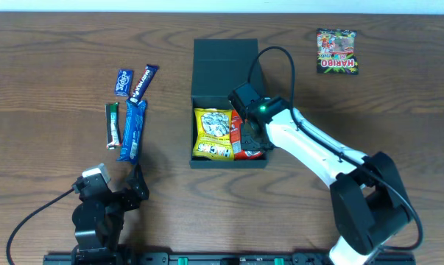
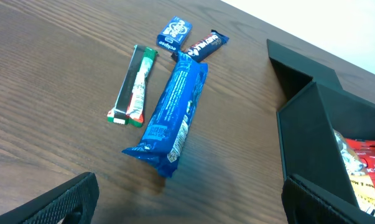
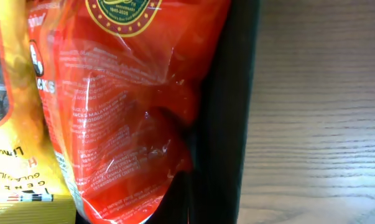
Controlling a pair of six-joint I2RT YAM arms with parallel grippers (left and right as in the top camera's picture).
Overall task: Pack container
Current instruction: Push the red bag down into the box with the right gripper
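- Left gripper [image 2: 187,205]: low at the near-left of the table [image 1: 45,44]. Its fingers [image 2: 63,202] stand wide apart with nothing between them, only bare wood.
- Loose bars, all ahead of the left gripper and well left of the container:
  - a long blue packet [image 2: 171,115], nearest the fingers
  - a green-and-white bar [image 2: 134,87] just beside it
  - a small blue packet [image 2: 175,31] and a dark bar [image 2: 203,46] beyond them
- Key relation: the long blue packet's long axis runs away from the left fingers, tilted slightly right. The open jaws would therefore straddle its short width as they stand. Judgement: the left arm is far nearer these four than the right arm.
- Container [image 1: 194,110]: mid-table with its lid [image 1: 225,55] folded back on the far side. It lies right of the bars. A yellow bag [image 1: 213,134] sits in its left part and a red packet [image 1: 245,143] lies against its right wall.
- Right gripper [image 1: 249,131]: reached down into the container over the red packet. The wrist view is filled by red foil and the dark wall, and the shut fingertips show at the bottom edge. It is shut; whether it is holding the packet cannot be told.
- Haribo bag [image 1: 337,51]: far right, well apart from the container and on the right arm's side.
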